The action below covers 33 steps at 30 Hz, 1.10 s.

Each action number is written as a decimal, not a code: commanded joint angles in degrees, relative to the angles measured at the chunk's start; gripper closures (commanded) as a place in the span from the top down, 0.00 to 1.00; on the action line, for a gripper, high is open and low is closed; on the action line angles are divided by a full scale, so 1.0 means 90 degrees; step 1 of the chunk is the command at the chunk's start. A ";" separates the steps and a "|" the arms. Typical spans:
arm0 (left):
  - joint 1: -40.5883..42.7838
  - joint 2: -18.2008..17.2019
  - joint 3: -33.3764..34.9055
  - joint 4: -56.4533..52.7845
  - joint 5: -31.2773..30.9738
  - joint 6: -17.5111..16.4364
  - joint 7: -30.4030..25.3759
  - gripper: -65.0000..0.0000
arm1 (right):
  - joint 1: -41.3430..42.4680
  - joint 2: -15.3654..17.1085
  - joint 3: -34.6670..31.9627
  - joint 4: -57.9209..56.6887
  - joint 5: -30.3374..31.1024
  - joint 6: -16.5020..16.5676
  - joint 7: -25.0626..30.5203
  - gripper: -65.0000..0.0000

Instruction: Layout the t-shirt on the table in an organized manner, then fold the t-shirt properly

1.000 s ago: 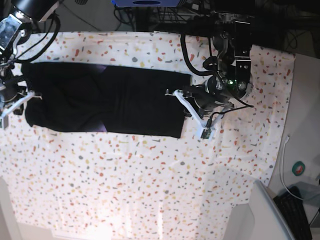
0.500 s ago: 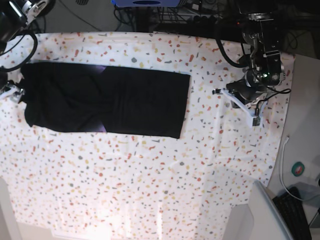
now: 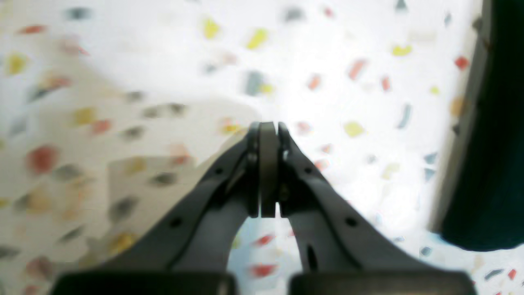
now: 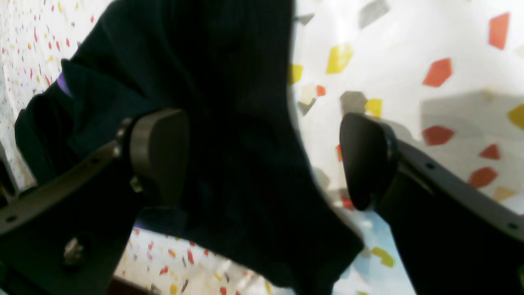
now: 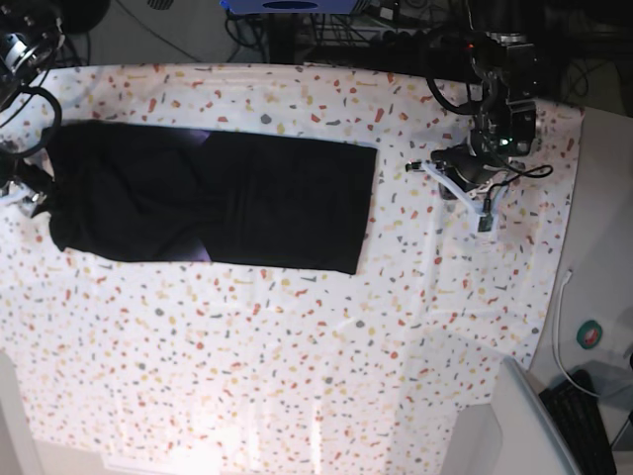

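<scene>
Under the right gripper (image 4: 262,159) lies the t-shirt (image 5: 208,198), black, folded into a long flat band across the far half of the table (image 5: 297,376). Right wrist view: jaws wide apart, one pad over the black cloth, the other over bare speckled cover just past the cloth edge; nothing pinched between them. A sliver of purple shows on the cloth off to the side of the pad that sits over the shirt. Base view: that gripper sits at the shirt's end nearest its own arm, mostly cut off by the picture edge.

Left gripper (image 3: 268,172) is pressed together, pads touching, nothing between them. It hangs over bare speckled cover; whether it touches the cover, cannot tell, view is blurred. Off to one side of it in the wrist view a dark edge shows, too blurred to name. Base view: left gripper (image 5: 465,193) well apart from the shirt's other end, bare cover between them.

Beyond the left gripper, off the table edge: a white cable (image 5: 560,327) and a small round green thing (image 5: 591,333).
</scene>
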 commanded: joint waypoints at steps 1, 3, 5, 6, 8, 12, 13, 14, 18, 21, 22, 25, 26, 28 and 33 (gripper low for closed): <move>-0.0140 -0.0010 0.0143 0.0025 -0.0059 -0.0042 -0.0277 0.00 | 0.0012 -0.0046 -0.0010 0.0051 -0.0076 0.0028 -0.0307 0.81; -0.0150 0.0020 0.0417 -0.0092 -0.0049 -0.0042 -0.0462 0.00 | 0.0012 -0.0125 -0.0010 0.0051 -0.0076 0.0028 -0.0453 0.81; -0.0248 0.0020 0.0739 -0.0151 -0.0049 -0.0003 -0.0570 0.00 | 0.0012 -0.0183 -0.0010 0.0051 -0.0076 0.0028 -0.0522 0.81; -0.0297 0.0029 0.0876 -0.0209 -0.0049 -0.0003 -0.0580 0.00 | 0.0002 -0.0242 -0.0010 0.0061 -0.0076 0.0028 -0.0522 0.81; -0.0404 0.0029 0.1052 -0.0395 -0.0049 -0.0003 -0.0609 0.00 | 0.0002 -0.0330 -0.0020 0.0061 -0.0076 0.0028 -0.0522 0.81; -0.0590 0.0225 0.1208 -0.0708 0.0009 -0.0003 -0.0609 0.00 | 0.0002 -0.0427 -0.0020 0.0061 -0.0076 0.0028 -0.0532 0.81; -0.0609 0.0264 0.1218 -0.0786 0.0009 -0.0003 -0.0609 0.00 | 0.0002 -0.0437 -0.0020 0.0061 -0.0076 0.0028 -0.0532 0.81; -0.0639 0.0283 0.1227 -0.0864 0.0009 -0.0003 -0.0609 0.00 | 0.0002 -0.0457 -0.0059 0.0061 -0.0076 0.0028 -0.0541 0.81; -0.0678 0.0430 0.1227 -0.0962 0.0009 -0.0003 -0.0609 0.00 | 0.0002 -0.0554 -0.0362 0.0070 -0.0076 0.0028 -0.0678 0.81; -0.0697 0.0527 0.1227 -0.0971 0.0019 -0.0003 -0.0609 0.00 | 0.0002 -0.0564 -0.0371 0.0139 -0.0076 0.0028 -0.0698 0.81; -0.0697 0.0527 0.1296 -0.0971 0.0019 -0.0003 -0.0609 0.00 | 0.0002 -0.0584 -0.0371 0.0227 -0.0076 0.0028 -0.0737 0.81; -0.0697 0.0527 0.1716 -0.0971 0.0019 -0.0003 -0.0619 0.00 | -0.0007 -0.0701 -0.0381 0.0393 -0.0085 0.0028 -0.0932 0.80; -0.0697 0.0527 0.1843 -0.0971 0.0019 0.0007 -0.0619 0.00 | -0.0007 -0.0701 -0.0381 0.0393 -0.0085 0.0028 -0.0981 0.80; -0.0707 0.0547 0.1940 -0.0971 0.0009 0.0007 -0.0619 0.00 | -0.0007 -0.0701 -0.0381 0.0393 -0.0105 0.0028 -0.0991 0.78; -0.0814 0.0586 0.1950 -0.0981 0.0009 0.0007 -0.0619 0.00 | -0.0007 -0.0681 -0.0381 0.0373 -0.0124 0.0028 -0.0883 0.43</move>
